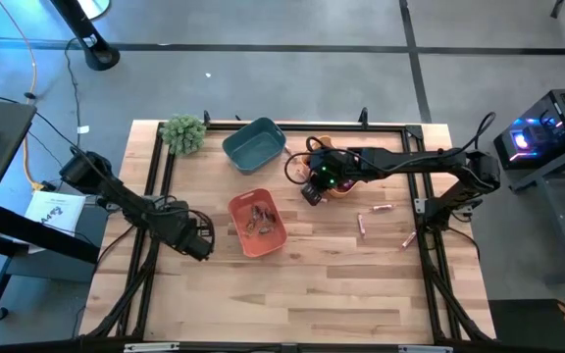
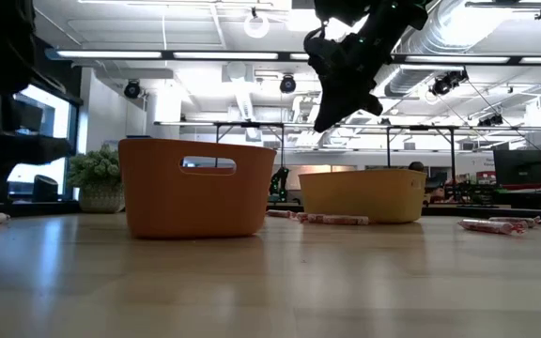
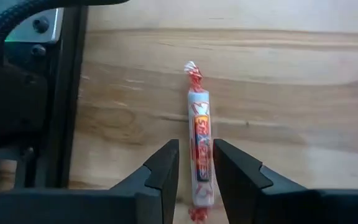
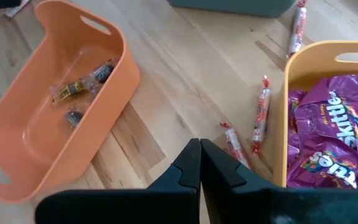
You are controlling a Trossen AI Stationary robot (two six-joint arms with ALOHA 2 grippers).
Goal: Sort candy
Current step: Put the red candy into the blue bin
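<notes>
My left gripper (image 3: pixel 196 163) is open and low at the table's left side (image 1: pixel 202 242). Its fingers stand on either side of a pink stick candy (image 3: pixel 199 146) that lies flat on the wood, lengthwise between them; I see a gap on one side. My right gripper (image 4: pixel 199 163) is shut and empty, hanging high (image 2: pixel 332 111) between the orange bin (image 4: pixel 55 118) and the yellow bin (image 4: pixel 328 74). The orange bin holds small dark candies (image 4: pixel 82 84). Purple packets (image 4: pixel 334 134) fill the yellow bin. Loose stick candies (image 4: pixel 263 115) lie beside the yellow bin.
The teal bin (image 1: pixel 253 144) and the green plant ball (image 1: pixel 184 133) stand toward the far edge. More stick candies (image 1: pixel 376 210) (image 1: pixel 407 240) lie on the right part of the table. Bare wood (image 1: pixel 292 294) stretches along the near side.
</notes>
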